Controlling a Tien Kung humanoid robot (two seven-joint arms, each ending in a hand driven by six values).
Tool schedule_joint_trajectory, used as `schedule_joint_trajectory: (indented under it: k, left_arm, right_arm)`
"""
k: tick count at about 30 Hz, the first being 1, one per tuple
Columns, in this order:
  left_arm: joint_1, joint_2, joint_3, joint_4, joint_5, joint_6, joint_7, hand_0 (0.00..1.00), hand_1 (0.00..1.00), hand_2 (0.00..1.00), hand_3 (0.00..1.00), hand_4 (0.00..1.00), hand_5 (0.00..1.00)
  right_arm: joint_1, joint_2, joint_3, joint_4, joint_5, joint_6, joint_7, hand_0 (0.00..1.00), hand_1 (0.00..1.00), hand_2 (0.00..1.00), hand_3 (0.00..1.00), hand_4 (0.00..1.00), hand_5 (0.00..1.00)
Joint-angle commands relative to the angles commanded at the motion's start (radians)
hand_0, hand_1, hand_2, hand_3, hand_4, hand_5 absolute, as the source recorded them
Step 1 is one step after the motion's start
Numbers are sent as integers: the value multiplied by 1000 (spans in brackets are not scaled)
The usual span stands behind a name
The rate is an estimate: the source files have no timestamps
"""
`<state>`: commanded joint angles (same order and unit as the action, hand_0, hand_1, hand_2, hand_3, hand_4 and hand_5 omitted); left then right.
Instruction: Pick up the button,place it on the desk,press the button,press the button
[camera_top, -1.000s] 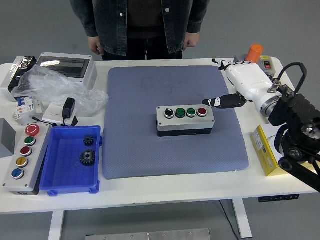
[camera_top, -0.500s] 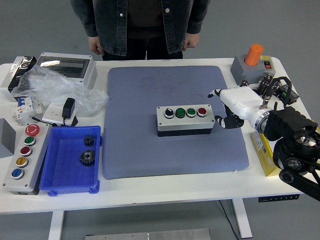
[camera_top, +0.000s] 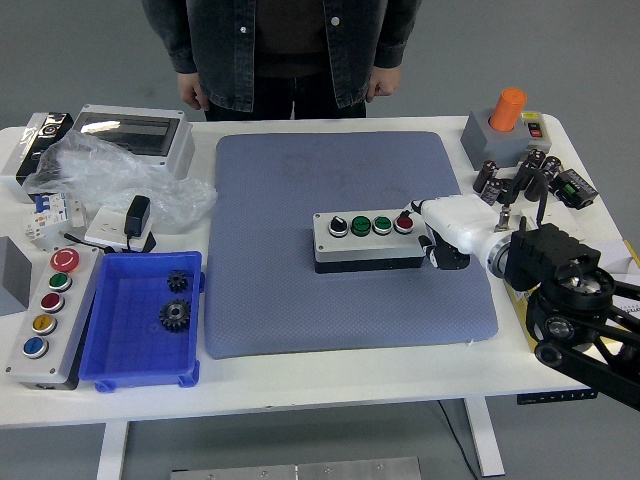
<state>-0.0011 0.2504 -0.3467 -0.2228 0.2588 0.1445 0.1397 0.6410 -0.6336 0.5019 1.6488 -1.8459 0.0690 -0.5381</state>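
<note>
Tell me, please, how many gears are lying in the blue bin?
2: a smaller gear toward the far side of the blue bin, and a larger gear just nearer the table's front edge. Nothing in the bin seems to hide more.

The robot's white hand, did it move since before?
Yes. The right hand came down and left, from near the orange knob to the button box's right end, beside its red button.

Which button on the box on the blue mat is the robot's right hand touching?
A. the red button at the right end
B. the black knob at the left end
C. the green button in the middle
A: the right hand reaches the box from the right, with a fingertip at the red button.
</note>
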Motion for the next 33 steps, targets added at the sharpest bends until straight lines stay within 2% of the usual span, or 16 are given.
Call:
schedule_joint_trajectory:
  k: [8, 19, 29, 33]
  left_arm:
    - [1, 1, -3, 0, 1, 0, 0, 662, 688, 610, 639, 607, 352]
    - [-1, 2, -11, -1, 5, 4, -3, 662, 688, 610, 639, 607, 352]
    - [1, 1, -6, 0, 1, 3, -2, 662, 688, 610, 639, 608, 356]
    - [3, 1, -3, 0, 0, 2, -1, 662, 688, 610, 639, 609, 358]
  right_arm:
    - [12, 14, -26, -59, 18, -7, 12, 370, 309, 211, 824, 368, 2]
    - [19, 14, -38, -50, 19, -13, 18, 366, 302, 209, 815, 366, 2]
    - [4, -30, 108, 11, 53, -37, 48, 360, 301, 208, 793, 365, 2]
    - [-12, -35, 165, 16, 86, -98, 105, 356, 298, 208, 786, 373, 2]
